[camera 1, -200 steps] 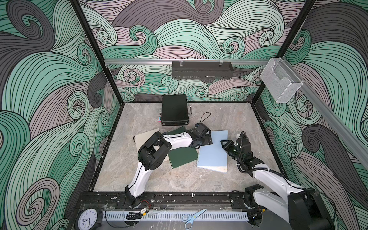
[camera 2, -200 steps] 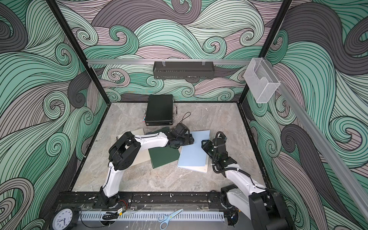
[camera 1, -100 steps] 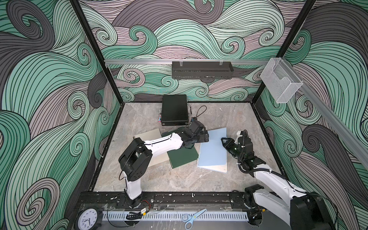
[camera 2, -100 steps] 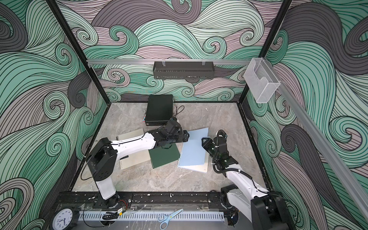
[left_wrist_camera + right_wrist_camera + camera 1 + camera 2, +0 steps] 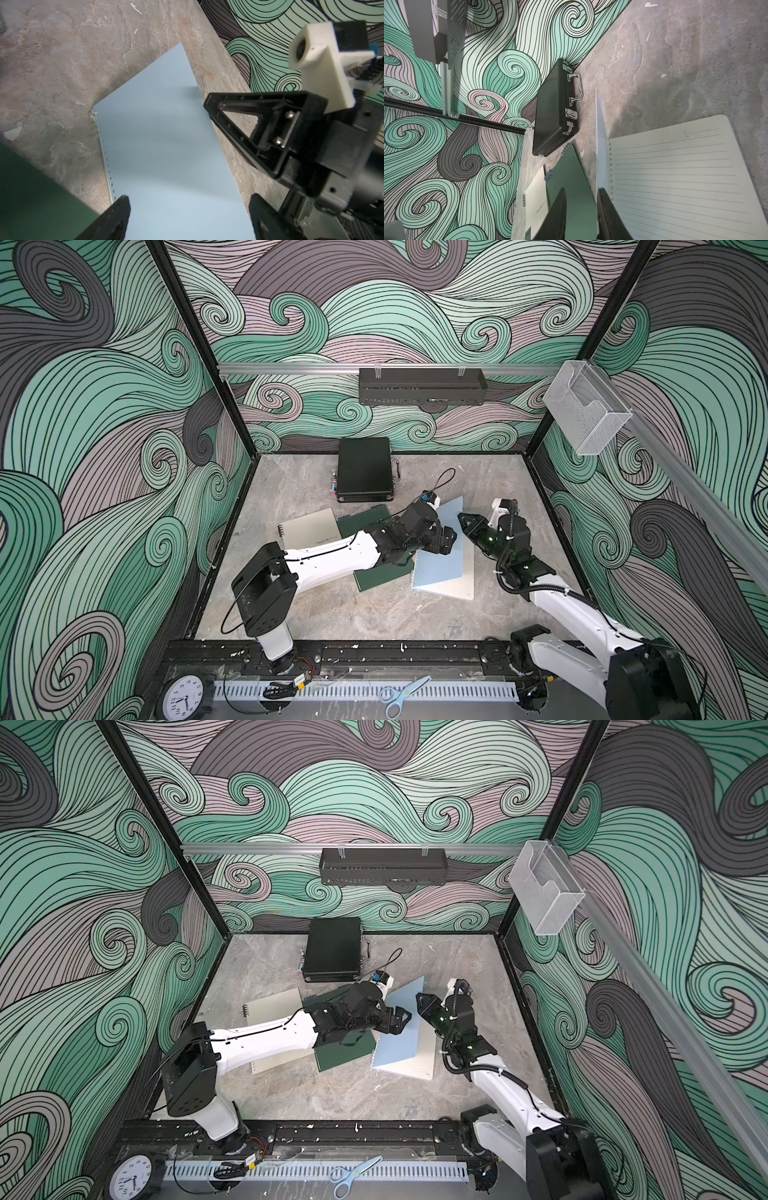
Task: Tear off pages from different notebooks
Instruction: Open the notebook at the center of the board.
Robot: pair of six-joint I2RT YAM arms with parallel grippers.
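Three notebooks lie mid-table. The beige notebook [image 5: 309,529] [image 5: 274,1009] is leftmost and the dark green notebook [image 5: 382,576] [image 5: 571,187] lies beside it. The light blue notebook's cover [image 5: 440,568] [image 5: 166,145] stands tilted up, baring a lined page [image 5: 467,568] [image 5: 675,176]. My left gripper [image 5: 446,537] [image 5: 189,220] is open wide over the cover's outer face. My right gripper [image 5: 462,521] [image 5: 581,207] sits at the cover's raised free edge, jaws narrow with the edge between them. In the right wrist view the cover runs edge-on down to one fingertip [image 5: 604,199].
A black latched case [image 5: 365,475] lies at the back against the wall. Scissors [image 5: 401,695] and a clock [image 5: 183,699] rest on the front rail. A black tray [image 5: 422,385] hangs on the back rail and a white mesh bin [image 5: 586,410] on the right wall.
My left arm's elbow has swung out to the left while its gripper rose over the blue cover. The right gripper's jaws have narrowed and it has shifted slightly toward the back.
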